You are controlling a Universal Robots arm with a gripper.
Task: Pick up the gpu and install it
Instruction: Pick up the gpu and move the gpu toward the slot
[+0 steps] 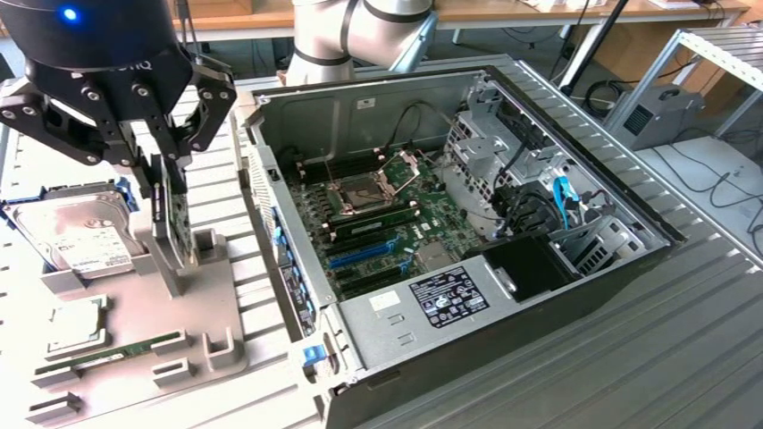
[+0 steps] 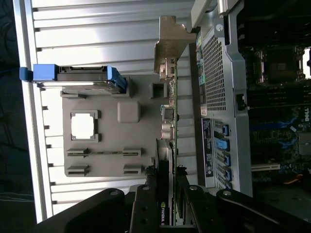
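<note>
Gpu (image 1: 174,234) stands on edge between the fingers of the gripper (image 1: 167,204), at the exterior view's left, over the grey holder tray (image 1: 227,308) that lies on the slatted metal surface (image 1: 667,357). The gripper is partway closed, its two black fingers (image 1: 148,183) pressed against the card's flat faces and clamped on it. In the wrist view the gpu (image 2: 163,199) runs edge-on out from the gripper (image 2: 165,175), with a green-lettered label between the fingers (image 2: 147,194) and the silvery end bracket (image 2: 171,41) at the far end of the card. Whether the card's lower edge sits in the tray's upright post or hangs just clear of it is hard to tell, since the fingers and the post overlap there. On the same tray lie a hard drive (image 1: 78,237) with a white label, a square processor (image 1: 71,326) and a narrow green memory stick (image 1: 120,349). Just beside the tray, toward the exterior view's right, the open computer case (image 1: 573,295) lies on its side with the motherboard (image 1: 381,214) exposed.
</note>
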